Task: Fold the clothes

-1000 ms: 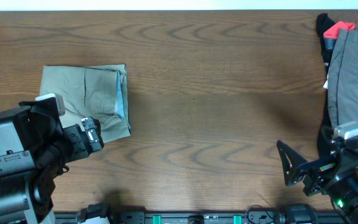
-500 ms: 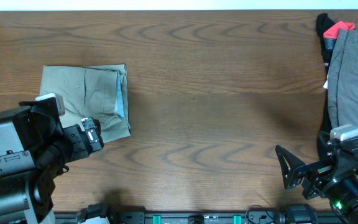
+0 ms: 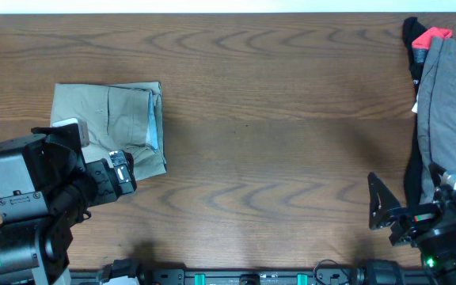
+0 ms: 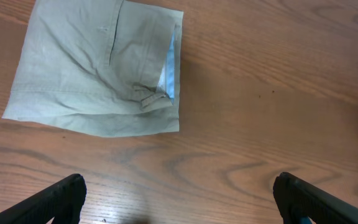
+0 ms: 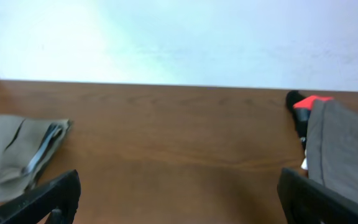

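The clothes, a pair of khaki shorts [image 3: 109, 119], lie folded into a compact rectangle at the table's left, with the pale blue waistband lining showing along the right edge [image 4: 168, 71]. They also appear far left in the right wrist view [image 5: 17, 149]. My left gripper [image 4: 179, 185] hovers just in front of the shorts' near edge, open, with only bare wood between its fingers. In the overhead view the left arm covers the shorts' near-left corner. My right gripper [image 5: 179, 180] is high above the table's front right [image 3: 386, 214], open and holding nothing.
A darker grey garment [image 3: 450, 103] lies along the right edge, on top of a black and red cloth [image 3: 426, 39] at the far right corner. The brown wooden table [image 3: 275, 119] stretches between the two piles. A white wall [image 5: 179, 37] rises behind the table's far edge.
My right arm has drawn back toward the front right corner. The left arm has shifted slightly. The shorts have not moved, and both grippers stayed open.
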Action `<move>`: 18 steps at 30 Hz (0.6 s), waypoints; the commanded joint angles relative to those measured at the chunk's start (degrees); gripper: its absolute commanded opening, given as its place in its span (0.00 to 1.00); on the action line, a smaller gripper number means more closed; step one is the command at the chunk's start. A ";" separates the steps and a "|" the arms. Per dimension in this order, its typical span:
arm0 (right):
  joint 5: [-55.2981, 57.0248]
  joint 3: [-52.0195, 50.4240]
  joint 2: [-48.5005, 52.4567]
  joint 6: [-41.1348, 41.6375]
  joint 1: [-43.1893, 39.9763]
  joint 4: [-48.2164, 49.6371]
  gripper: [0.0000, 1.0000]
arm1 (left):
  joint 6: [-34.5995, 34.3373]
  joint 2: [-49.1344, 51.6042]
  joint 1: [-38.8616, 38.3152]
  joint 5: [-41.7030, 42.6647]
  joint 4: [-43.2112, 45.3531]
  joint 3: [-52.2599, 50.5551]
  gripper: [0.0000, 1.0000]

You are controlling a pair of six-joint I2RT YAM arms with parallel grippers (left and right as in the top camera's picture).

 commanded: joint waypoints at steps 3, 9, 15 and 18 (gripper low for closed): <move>0.17 -10.62 -6.12 -0.44 -0.92 3.56 0.99 | -0.11 -0.20 -0.17 0.28 -0.17 0.00 0.98; -0.31 -25.44 -13.25 -0.42 -0.92 9.88 0.99 | -0.11 -0.20 -0.17 0.28 -0.17 0.00 0.98; -1.11 -37.90 -20.55 -0.20 -0.92 16.17 0.99 | -0.11 -0.20 -0.17 0.28 -0.17 0.00 0.98; -1.05 -42.38 -24.00 -0.22 -0.92 18.03 0.99 | -0.11 -0.20 -0.17 0.28 -0.17 0.00 0.98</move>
